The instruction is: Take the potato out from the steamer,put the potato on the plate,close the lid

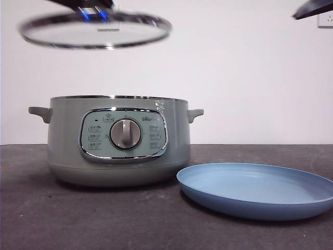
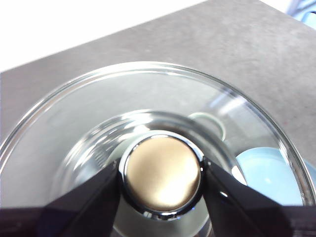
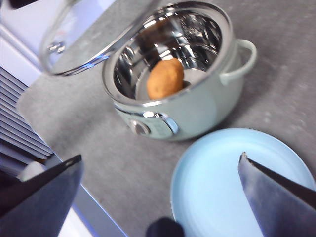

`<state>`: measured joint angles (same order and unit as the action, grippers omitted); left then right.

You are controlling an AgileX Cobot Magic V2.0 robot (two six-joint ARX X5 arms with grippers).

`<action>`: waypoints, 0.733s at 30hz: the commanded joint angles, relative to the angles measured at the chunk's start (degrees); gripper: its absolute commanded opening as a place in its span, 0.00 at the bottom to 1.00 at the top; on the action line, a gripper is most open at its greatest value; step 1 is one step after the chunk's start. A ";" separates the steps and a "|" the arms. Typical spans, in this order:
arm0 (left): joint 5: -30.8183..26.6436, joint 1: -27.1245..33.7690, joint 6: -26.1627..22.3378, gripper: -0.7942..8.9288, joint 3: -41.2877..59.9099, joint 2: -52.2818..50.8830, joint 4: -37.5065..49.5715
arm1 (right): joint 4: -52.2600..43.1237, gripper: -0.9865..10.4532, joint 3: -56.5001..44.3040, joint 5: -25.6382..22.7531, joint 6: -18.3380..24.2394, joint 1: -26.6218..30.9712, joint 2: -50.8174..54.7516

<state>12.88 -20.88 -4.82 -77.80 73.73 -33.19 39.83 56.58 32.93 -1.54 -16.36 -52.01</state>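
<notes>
The sage-green steamer stands open at the table's left; it also shows in the right wrist view. The orange-brown potato lies inside on the steel tray and is hidden in the front view. My left gripper is shut on the knob of the glass lid and holds it high above the steamer, toward its left side. The light-blue plate lies right of the steamer and is empty. My right gripper is open and empty, above the plate's near side.
The dark grey table runs to a white wall behind. A wall socket shows at the top right, beside a black arm tip. The lid shows at the upper left of the right wrist view.
</notes>
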 commanded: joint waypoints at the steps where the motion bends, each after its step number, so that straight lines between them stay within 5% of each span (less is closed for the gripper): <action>1: -3.08 0.44 0.63 0.07 -0.37 -6.10 -0.85 | -2.36 0.61 1.68 -0.07 -3.30 -2.10 -3.17; 13: -8.41 0.76 0.74 0.07 -0.37 -23.34 -17.59 | -4.26 0.61 21.38 -8.63 -3.48 -15.41 -29.11; 22: -8.41 0.74 2.05 0.07 -0.37 -31.95 -27.21 | -4.37 0.61 41.83 -21.07 -2.40 -23.96 -54.99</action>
<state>4.21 -20.29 -3.36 -77.80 42.28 -62.98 35.57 98.35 11.94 -4.49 -40.21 -106.26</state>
